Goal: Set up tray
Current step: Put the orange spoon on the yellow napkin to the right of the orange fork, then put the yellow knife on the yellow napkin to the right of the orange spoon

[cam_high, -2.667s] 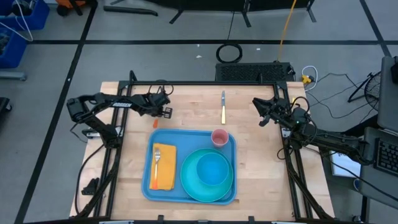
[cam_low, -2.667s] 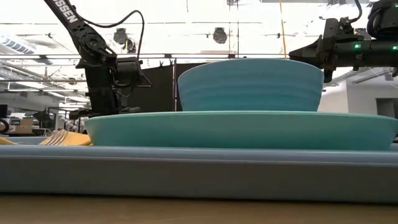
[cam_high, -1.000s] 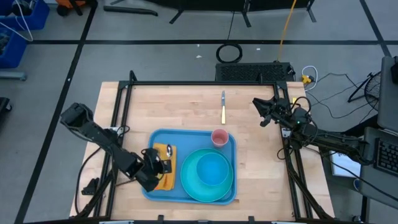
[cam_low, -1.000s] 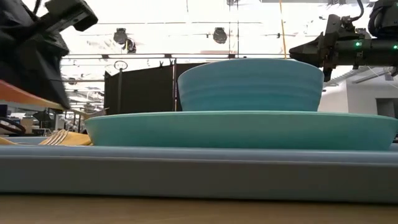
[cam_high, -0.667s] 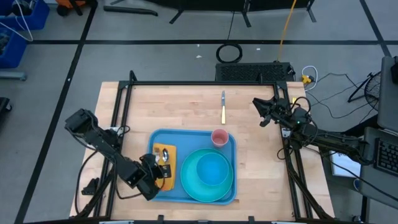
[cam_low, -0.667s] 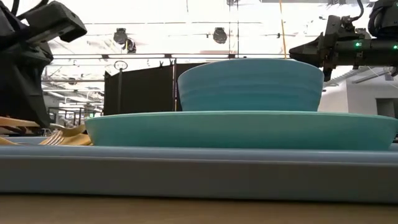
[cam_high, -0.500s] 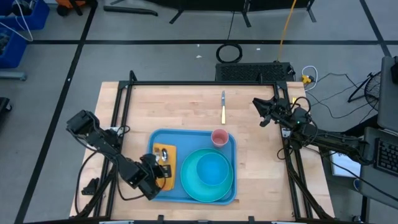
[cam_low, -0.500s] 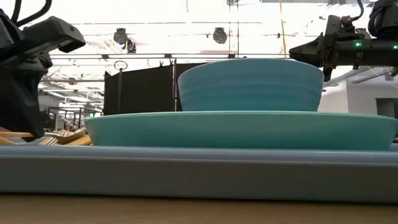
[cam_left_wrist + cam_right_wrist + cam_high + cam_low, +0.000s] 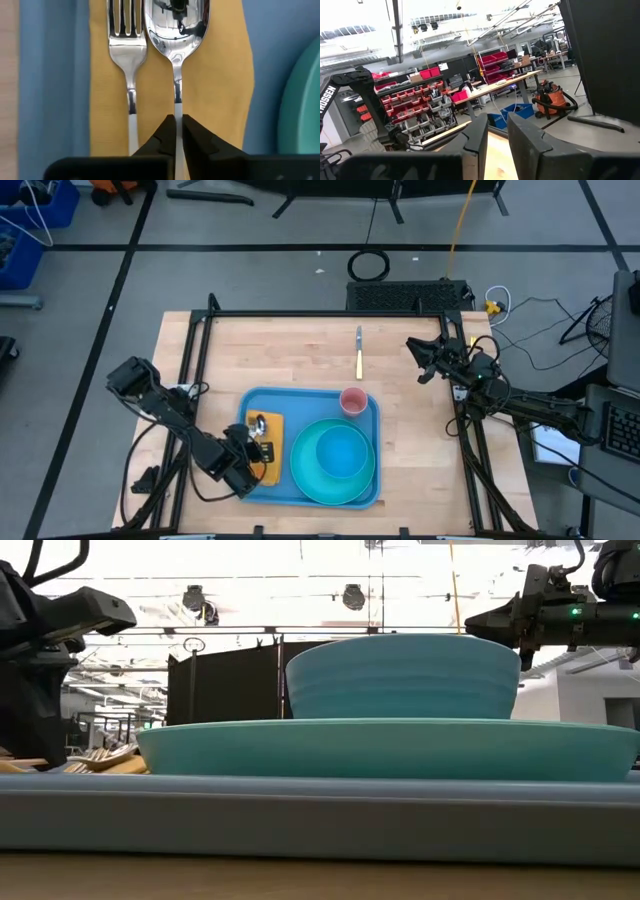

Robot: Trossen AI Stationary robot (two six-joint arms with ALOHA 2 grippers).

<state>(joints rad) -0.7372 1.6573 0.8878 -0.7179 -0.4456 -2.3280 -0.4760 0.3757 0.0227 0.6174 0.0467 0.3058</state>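
Note:
The blue tray (image 9: 240,480) lies on the table's near middle. It carries a yellow napkin (image 9: 270,470) with a fork (image 9: 127,50), a turquoise plate (image 9: 305,480) with a bowl (image 9: 340,452) on it, and a pink cup (image 9: 353,400). My left gripper (image 9: 254,444) is over the napkin, shut on a spoon (image 9: 176,22) that runs parallel to the fork. My right gripper (image 9: 416,360) hovers open by the table's right edge, touching nothing. A yellow-handled knife (image 9: 359,352) lies on the bare wood beyond the tray. My left gripper (image 9: 176,119) pinches the spoon's white handle (image 9: 176,107) between its two fingertips. The fingers come slanting down from the table's near side and lie along the handle. The spoon lies level over the napkin (image 9: 220,100) beside the fork; whether its bowl touches the cloth, I cannot tell.
The plate (image 9: 390,748) and bowl (image 9: 403,675) fill the tray's right half, close beside the napkin. The left arm (image 9: 40,670) stands over the tray's left near corner. Bare wood shows on the table's far half around the knife.
My left gripper, shut on the spoon throughout, has moved over the napkin, toward the table's near side. The spoon has gone from the bare wood beyond the tray to beside the fork. The right arm has kept still.

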